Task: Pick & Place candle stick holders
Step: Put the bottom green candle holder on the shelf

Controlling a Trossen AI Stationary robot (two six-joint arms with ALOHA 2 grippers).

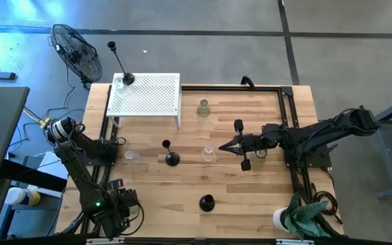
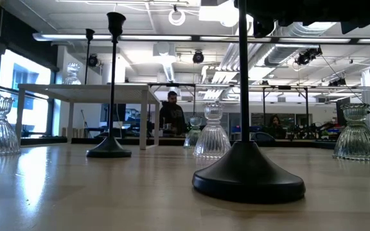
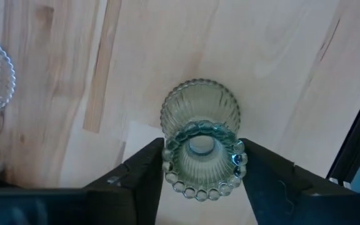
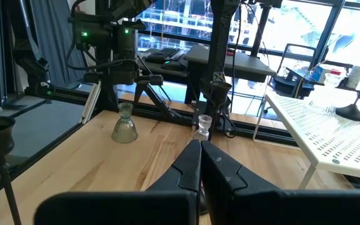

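Light wooden bench (image 1: 148,184) with a dark rail along its right and back edges, sitting on a grey concrete floor. A black fan (image 1: 77,51) stands on the floor past the back-left corner. From table height the room behind is an open lab with strip lights, and a person (image 2: 172,114) is at a desk far back.

The white perforated rack (image 1: 156,95) is at the back-left corner. Its left end carries a tall black holder (image 1: 128,79) with a clear glass one (image 1: 119,82) touching it. A white cup (image 1: 281,219) sits at the front-right corner beside a green cloth (image 1: 308,214); can't tell what's in the cup.

The left gripper (image 3: 202,169) is down near the left edge. Its fingers (image 3: 139,172) are pressed on either side of the beaded rim of a glass holder (image 3: 200,109), which stands upright on the wood.

The right gripper (image 4: 200,150) is over the middle of the bench, its fingers closed together on nothing. Just ahead of it stands another glass piece (image 1: 209,153), then a black stemmed holder (image 1: 172,158). A third black one (image 1: 207,203) is near the front edge, and a greenish glass one (image 1: 203,107) is by the rack's right end.
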